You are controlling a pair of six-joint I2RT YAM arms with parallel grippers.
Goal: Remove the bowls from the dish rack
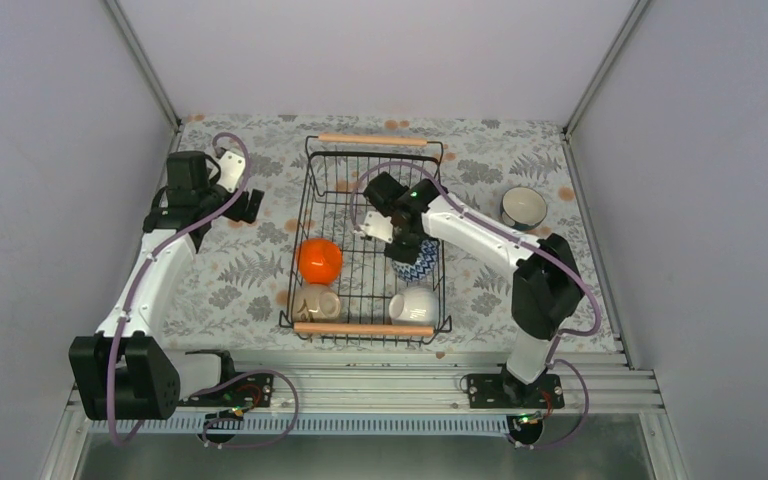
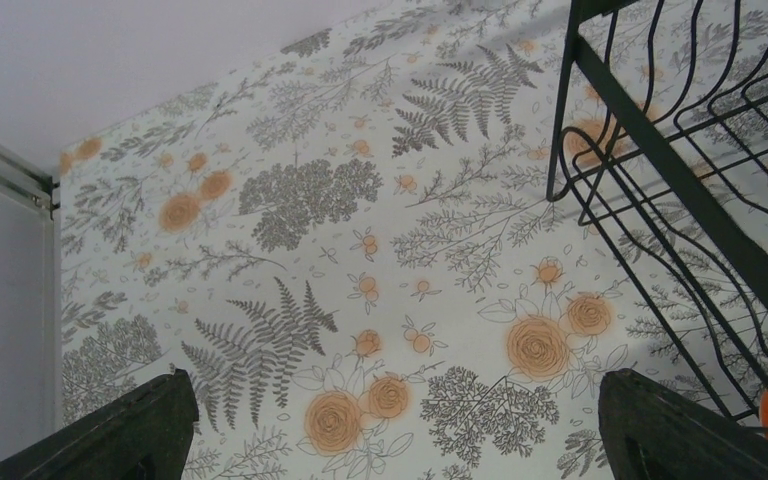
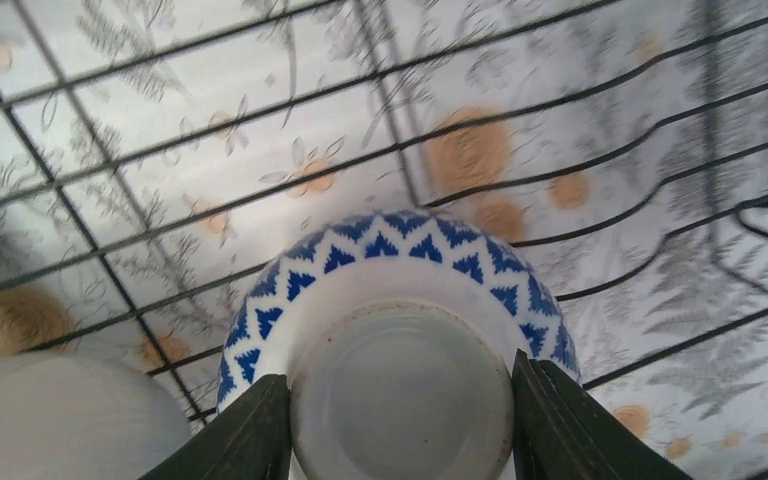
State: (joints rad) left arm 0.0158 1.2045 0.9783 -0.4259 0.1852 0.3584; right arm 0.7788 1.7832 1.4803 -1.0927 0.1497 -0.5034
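Note:
The black wire dish rack [image 1: 307,200] stands mid-table. It holds an orange bowl [image 1: 319,260], a beige bowl [image 1: 315,302], a white bowl [image 1: 413,305] and a blue-and-white patterned bowl [image 1: 418,264]. A teal bowl with a white interior [image 1: 524,207] sits upright on the table to the right of the rack. My right gripper [image 3: 400,420] is inside the rack, and its fingers [image 3: 250,430] press both sides of the foot ring of the upside-down blue-and-white bowl [image 3: 400,290]. My left gripper [image 2: 390,430] is open and empty above the table, left of the rack [image 2: 680,190].
The rack has wooden bar handles at its far end [image 1: 372,140] and near end [image 1: 364,328]. The white bowl [image 3: 60,420] sits close on the near side of the gripped bowl. Grey walls enclose the floral tablecloth [image 1: 230,280] on three sides.

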